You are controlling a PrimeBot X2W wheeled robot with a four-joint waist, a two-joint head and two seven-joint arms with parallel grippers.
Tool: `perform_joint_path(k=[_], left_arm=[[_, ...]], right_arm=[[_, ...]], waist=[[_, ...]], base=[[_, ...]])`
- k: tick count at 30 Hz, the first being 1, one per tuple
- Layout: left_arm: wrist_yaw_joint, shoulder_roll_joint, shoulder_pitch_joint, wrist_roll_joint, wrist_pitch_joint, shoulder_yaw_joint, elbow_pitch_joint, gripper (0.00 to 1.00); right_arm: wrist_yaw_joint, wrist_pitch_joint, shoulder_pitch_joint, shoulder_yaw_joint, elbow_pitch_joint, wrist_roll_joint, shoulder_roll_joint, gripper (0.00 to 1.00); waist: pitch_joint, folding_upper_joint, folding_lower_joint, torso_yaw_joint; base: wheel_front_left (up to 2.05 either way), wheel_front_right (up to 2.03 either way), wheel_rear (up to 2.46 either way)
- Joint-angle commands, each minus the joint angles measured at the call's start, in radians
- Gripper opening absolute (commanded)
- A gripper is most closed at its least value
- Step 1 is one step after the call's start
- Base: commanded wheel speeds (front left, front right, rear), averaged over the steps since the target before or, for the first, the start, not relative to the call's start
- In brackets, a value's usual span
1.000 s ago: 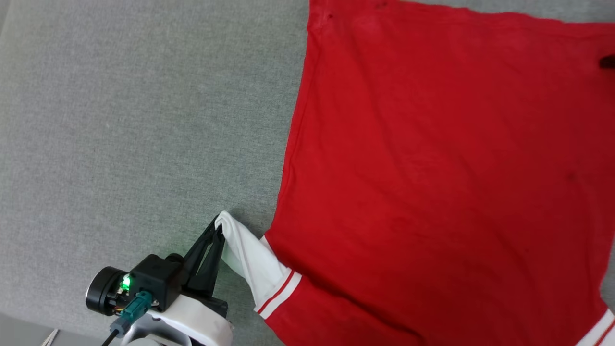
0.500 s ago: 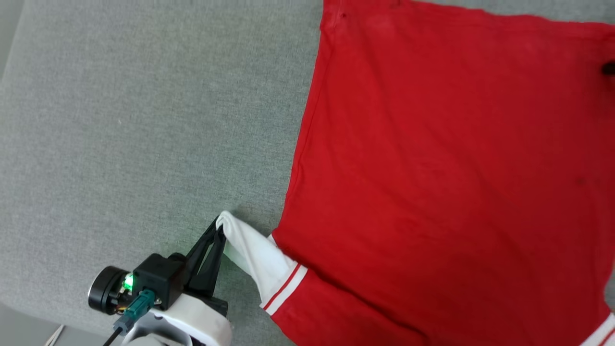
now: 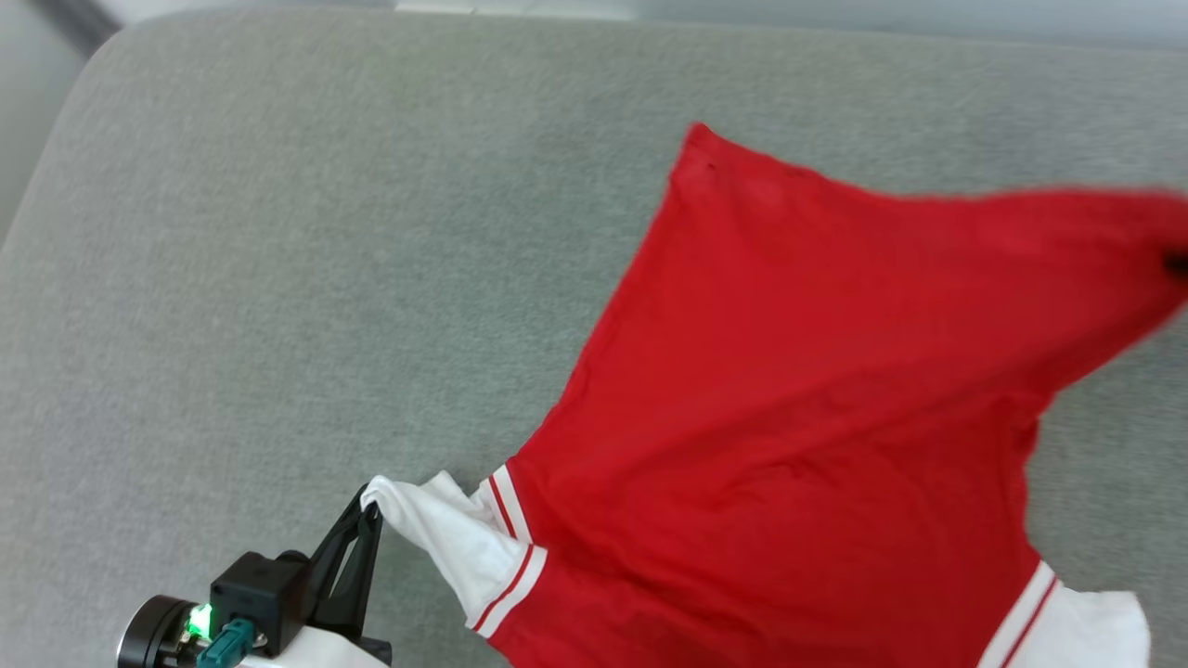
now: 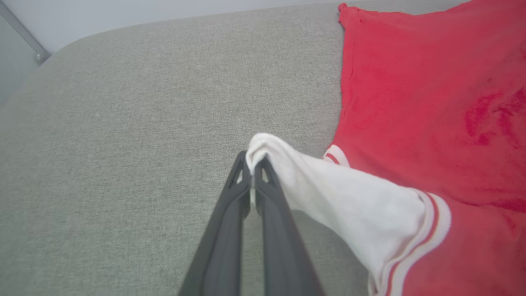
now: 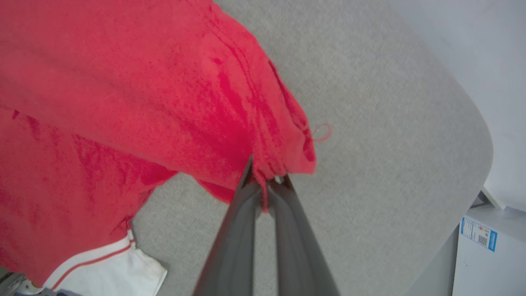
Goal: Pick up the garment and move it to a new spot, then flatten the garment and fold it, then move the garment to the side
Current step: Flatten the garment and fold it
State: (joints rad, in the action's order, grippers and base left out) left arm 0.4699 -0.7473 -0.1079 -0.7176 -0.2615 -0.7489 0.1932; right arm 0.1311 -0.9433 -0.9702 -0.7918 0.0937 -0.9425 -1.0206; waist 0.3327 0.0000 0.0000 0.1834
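The garment [image 3: 817,390] is a red T-shirt with white striped sleeves, spread plain side up over the right half of a grey cushion [image 3: 278,278]. My left gripper [image 3: 369,508] at the lower left is shut on the tip of the white left sleeve [image 3: 445,538], pulling it taut; in the left wrist view the left gripper [image 4: 252,162] pinches that sleeve [image 4: 349,205]. My right gripper [image 5: 266,181] is shut on the garment's red hem corner [image 5: 287,152], lifting it off the cushion. A dark tip [image 3: 1177,267] shows at the head view's right edge.
The grey cushion [image 4: 123,123] has a rounded far-left corner, with floor beyond it. In the right wrist view its rounded edge [image 5: 472,123] gives way to a white box with a label [image 5: 481,242]. The other white sleeve [image 3: 1077,622] lies at the lower right.
The head camera has tilted back, showing the cushion's far edge. My right gripper has shut on the red hem corner and raised it; the garment's far edge now sags between its loose left corner and that grip.
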Motion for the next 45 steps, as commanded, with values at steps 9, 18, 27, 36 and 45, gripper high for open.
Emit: perform_joint_path(k=[9, 18, 27, 36, 45], left_arm=[[0.030, -0.029, 0.069, -0.020, -0.004, 0.026, 0.027, 0.00], [0.038, -0.026, 0.102, -0.025, -0.005, 0.048, 0.035, 0.00], [0.027, -0.024, 0.101, -0.019, -0.005, 0.058, 0.027, 0.00], [0.014, -0.011, 0.057, 0.002, 0.000, 0.041, 0.033, 0.00], [-0.014, 0.027, -0.017, 0.031, 0.006, 0.018, 0.015, 0.00]], right_arm=[[-0.001, 0.104, 0.399, -0.030, -0.094, -0.134, -0.227, 0.00], [-0.001, 0.323, 0.795, -0.017, 0.004, -0.244, -0.215, 0.00], [-0.001, 0.408, 0.765, 0.167, -0.038, -0.203, -0.180, 1.00], [-0.001, 0.279, 0.560, 0.343, -0.223, -0.106, -0.180, 1.00], [-0.001, -0.035, 0.248, 0.215, -0.200, 0.050, 0.025, 1.00]], waist=[[-0.071, 0.0000, 0.0000, -0.074], [-0.066, 0.0000, 0.0000, -0.105], [-0.072, 0.0000, 0.0000, -0.124], [-0.039, 0.0000, 0.0000, -0.090], [0.034, 0.0000, 0.0000, -0.035]], base=[[0.00, 0.00, 0.00], [0.00, 0.00, 0.00], [0.00, 0.00, 0.00], [0.00, 0.00, 0.00], [0.00, 0.00, 0.00]])
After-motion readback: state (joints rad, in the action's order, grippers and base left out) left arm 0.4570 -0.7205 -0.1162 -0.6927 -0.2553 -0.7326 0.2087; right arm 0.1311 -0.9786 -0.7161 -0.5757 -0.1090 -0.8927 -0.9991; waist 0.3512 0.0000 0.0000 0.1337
